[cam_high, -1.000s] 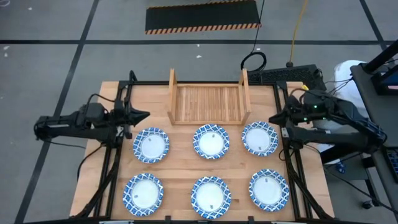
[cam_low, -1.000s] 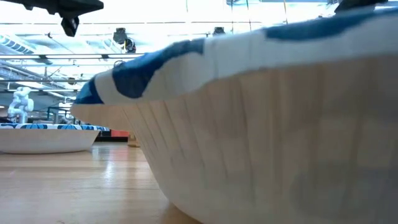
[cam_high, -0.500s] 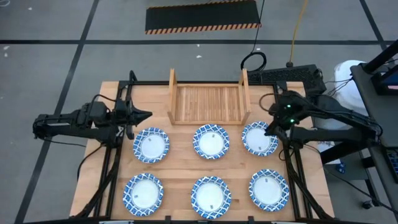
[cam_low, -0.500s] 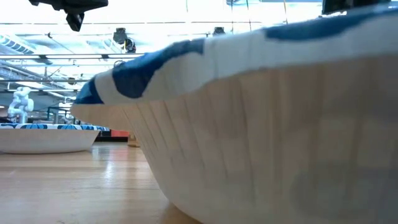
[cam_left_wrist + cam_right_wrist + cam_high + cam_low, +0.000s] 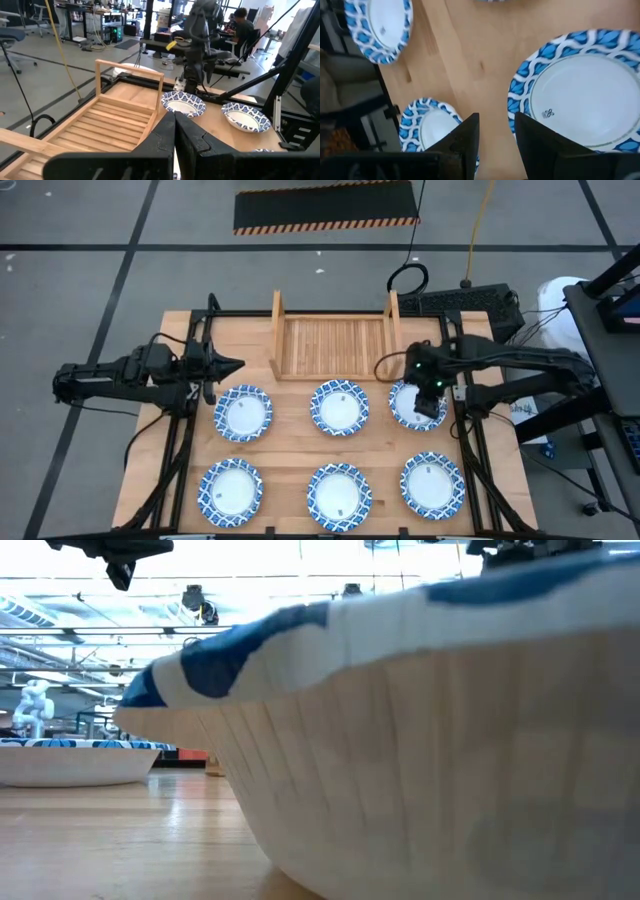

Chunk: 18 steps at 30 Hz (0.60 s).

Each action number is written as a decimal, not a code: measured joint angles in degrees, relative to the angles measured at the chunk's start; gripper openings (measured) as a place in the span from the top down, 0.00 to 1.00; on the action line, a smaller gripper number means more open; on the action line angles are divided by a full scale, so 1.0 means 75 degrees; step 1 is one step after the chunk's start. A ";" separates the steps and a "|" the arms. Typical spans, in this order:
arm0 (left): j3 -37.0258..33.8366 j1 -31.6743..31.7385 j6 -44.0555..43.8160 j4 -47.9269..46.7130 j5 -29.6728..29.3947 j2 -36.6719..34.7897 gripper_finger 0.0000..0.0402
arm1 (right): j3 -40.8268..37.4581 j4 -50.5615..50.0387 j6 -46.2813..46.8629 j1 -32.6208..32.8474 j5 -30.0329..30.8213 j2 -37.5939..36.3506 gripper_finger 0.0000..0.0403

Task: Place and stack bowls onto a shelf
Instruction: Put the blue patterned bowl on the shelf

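Six blue-rimmed bowls rest on their bases on the tabletop in two rows of three: far-row bowls (image 5: 242, 413), (image 5: 339, 408), (image 5: 402, 406), near-row bowls (image 5: 230, 487), (image 5: 338, 495), (image 5: 432, 485). The slatted shelf (image 5: 335, 345) stands at the far edge with nothing on it. My right gripper (image 5: 428, 402) hangs open over the far right bowl (image 5: 585, 95), pointing down, one finger over the bowl's inside and one outside its rim. My left gripper (image 5: 236, 365) is shut (image 5: 175, 135) and hovers left of the shelf.
Black frame rails (image 5: 470, 450) run along both table sides under the arms. In the low view a near-row bowl (image 5: 450, 740) fills most of the picture, and another bowl (image 5: 70, 762) sits to its left. Bare wood lies between the two rows.
My right gripper has swung from the table's right edge toward the left, out over the far right bowl, and has tipped to point down at it. The bowls and shelf have stayed in place.
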 joint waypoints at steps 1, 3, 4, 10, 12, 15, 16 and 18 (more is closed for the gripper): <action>0.0000 0.0000 0.0000 0.0000 0.0000 0.0000 0.99 | 0.0000 0.0000 0.0004 0.0104 0.0003 0.0122 0.71; 0.0000 0.0000 0.0016 0.0002 0.0000 0.0000 0.99 | 0.0000 0.0026 0.0109 0.0314 0.0006 0.0351 0.71; 0.0000 0.0000 0.0039 0.0000 -0.0003 0.0000 0.99 | 0.0000 0.0078 0.0209 0.0433 0.0006 0.0463 0.71; 0.0000 0.0000 0.0041 0.0000 -0.0003 0.0000 0.99 | 0.0000 0.0504 0.0428 0.1167 0.0215 0.1011 0.71; 0.0000 -0.0003 0.0044 0.0000 -0.0003 0.0000 0.99 | 0.0000 0.0534 0.0492 0.1362 0.0567 0.1178 0.71; 0.0000 -0.0006 0.0134 0.0000 -0.0003 0.0000 0.99 | 0.0000 0.0554 0.0696 0.1584 0.1021 0.1403 0.71; 0.0000 -0.0006 0.0157 0.0000 -0.0003 0.0000 0.99 | 0.0000 0.0552 0.0789 0.1639 0.1116 0.1476 0.71; 0.0000 -0.0006 0.0164 -0.0002 -0.0003 0.0000 0.99 | 0.0000 0.0554 0.0972 0.1767 0.1296 0.1635 0.71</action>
